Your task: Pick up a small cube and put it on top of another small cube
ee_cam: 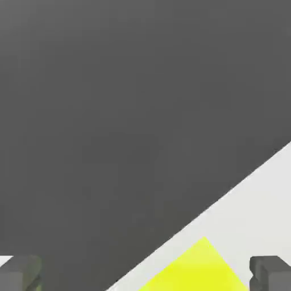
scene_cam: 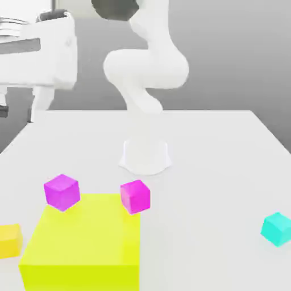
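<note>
A small golden-yellow cube (scene_cam: 8, 240) lies on the white table (scene_cam: 216, 165) at the exterior view's left edge, partly cut off. Two magenta small cubes (scene_cam: 61, 191) (scene_cam: 135, 196) sit by the far corners of a large lemon-yellow block (scene_cam: 85, 244). A cyan small cube (scene_cam: 277, 228) rests alone at the exterior view's right. My gripper (scene_cam: 21, 111) hangs high at the upper left of the exterior view, well above the cubes. In the hand view its two fingertips (ee_cam: 20, 274) stand wide apart, open, with nothing between them.
The arm's white base (scene_cam: 145, 154) stands mid-table behind the cubes. The large yellow block (ee_cam: 193, 271) also peeks into the hand view beside the table edge (ee_cam: 267, 199), with dark floor beyond.
</note>
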Robot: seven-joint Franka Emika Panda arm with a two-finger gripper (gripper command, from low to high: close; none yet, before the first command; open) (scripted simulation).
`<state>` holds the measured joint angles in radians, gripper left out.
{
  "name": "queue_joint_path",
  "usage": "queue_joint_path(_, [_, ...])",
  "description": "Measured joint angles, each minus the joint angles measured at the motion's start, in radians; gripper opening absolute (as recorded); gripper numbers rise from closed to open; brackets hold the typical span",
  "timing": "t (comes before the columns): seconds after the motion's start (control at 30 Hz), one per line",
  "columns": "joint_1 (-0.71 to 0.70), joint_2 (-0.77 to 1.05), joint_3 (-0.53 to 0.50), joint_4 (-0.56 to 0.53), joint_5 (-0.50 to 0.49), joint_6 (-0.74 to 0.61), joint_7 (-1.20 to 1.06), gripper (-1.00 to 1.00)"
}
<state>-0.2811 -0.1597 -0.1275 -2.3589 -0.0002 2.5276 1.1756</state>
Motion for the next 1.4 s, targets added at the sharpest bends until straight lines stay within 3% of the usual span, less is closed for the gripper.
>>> queue_joint_path(0.37, [-0.162,0.406,-0.086,-0.035,0.120,0.138,0.148,0.00])
queue_joint_path(0.53, [-0.217,0.588,-0.043,-0.010,0.203,0.260,0.113,0.00])
queue_joint_path(0.57, [-0.224,0.615,-0.034,-0.005,0.215,0.280,0.105,-1.00])
queue_joint_path(0.77, [-0.230,0.629,-0.027,-0.002,0.220,0.292,0.101,-1.00])
queue_joint_path(1.03, [-0.173,0.387,-0.086,-0.068,0.111,0.120,0.174,-1.00])
queue_joint_path(1.4, [-0.125,-0.019,-0.041,-0.234,-0.025,-0.111,0.234,-1.00])
